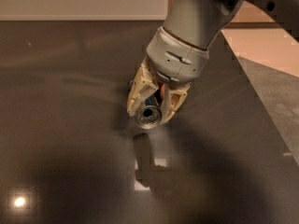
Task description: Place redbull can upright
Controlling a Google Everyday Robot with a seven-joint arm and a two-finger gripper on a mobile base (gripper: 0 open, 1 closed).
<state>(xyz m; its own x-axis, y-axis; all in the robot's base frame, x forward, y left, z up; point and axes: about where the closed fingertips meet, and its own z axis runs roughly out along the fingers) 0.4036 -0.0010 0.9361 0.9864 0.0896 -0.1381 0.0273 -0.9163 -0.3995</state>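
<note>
Our gripper point(150, 112) hangs just above the tabletop point(56, 143), fingers point(139, 92) clamped on the can point(148, 117), which we hold tilted, presumably for standing it upright

1 redbull can point(148, 117); 1 end effector point(150, 112) gripping it, ctr, over 1 dark tabletop point(56, 148).

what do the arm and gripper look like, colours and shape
The gripper, mid-frame over the dark table, has two cream, wedge-shaped fingers that taper toward their tips. They join a pale grey, ringed wrist collar with small dark slots. The arm above it is a smooth grey cylinder. No cables or markings show.
</note>
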